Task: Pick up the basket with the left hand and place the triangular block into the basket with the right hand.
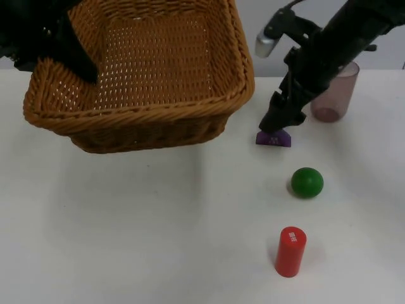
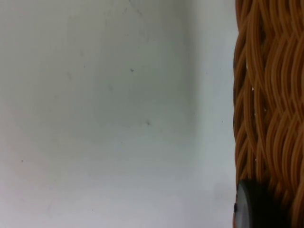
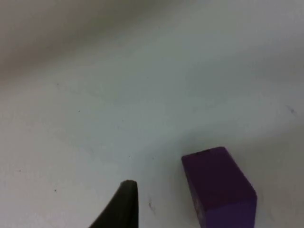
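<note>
Purple block (image 1: 274,139) under right claw (image 1: 278,125), basket (image 1: 158,107) nearby.

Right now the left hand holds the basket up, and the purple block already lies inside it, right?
Not quite. The left hand holds the basket up, but the purple block still lies on the table, beside the basket, under the right hand, as the top view shows.
</note>
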You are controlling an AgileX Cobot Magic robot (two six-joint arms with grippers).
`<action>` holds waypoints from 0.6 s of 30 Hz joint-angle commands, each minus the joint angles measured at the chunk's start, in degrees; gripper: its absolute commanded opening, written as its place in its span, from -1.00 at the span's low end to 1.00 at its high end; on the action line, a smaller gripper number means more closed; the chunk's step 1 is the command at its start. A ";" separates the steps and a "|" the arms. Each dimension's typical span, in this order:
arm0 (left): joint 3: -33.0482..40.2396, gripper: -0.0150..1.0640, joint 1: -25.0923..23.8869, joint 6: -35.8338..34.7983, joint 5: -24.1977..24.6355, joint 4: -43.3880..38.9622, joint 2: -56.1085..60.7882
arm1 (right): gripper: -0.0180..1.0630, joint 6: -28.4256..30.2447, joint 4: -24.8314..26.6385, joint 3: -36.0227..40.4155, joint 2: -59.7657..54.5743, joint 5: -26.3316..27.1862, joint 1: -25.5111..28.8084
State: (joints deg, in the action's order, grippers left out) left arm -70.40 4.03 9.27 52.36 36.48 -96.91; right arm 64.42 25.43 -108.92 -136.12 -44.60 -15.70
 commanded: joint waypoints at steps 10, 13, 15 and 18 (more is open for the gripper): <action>-0.09 -0.97 -0.05 -0.49 -1.59 0.24 0.96 | 0.97 0.77 -0.85 -0.89 -3.31 0.08 -0.41; -0.09 -0.97 -0.05 -0.56 -1.74 0.24 0.96 | 0.97 0.77 -0.85 -0.89 -4.21 0.60 -0.41; -0.09 -0.97 -0.05 -0.56 -1.74 0.24 0.96 | 0.97 0.77 -0.85 -0.89 -4.37 0.60 -0.41; -0.09 -0.97 -0.05 -0.71 -1.73 0.24 0.96 | 0.97 0.77 -0.85 -0.89 -4.55 1.05 -0.41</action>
State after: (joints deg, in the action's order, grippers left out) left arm -70.40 4.03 9.04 51.22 35.69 -96.91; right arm 64.53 24.36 -109.30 -140.56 -43.81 -15.70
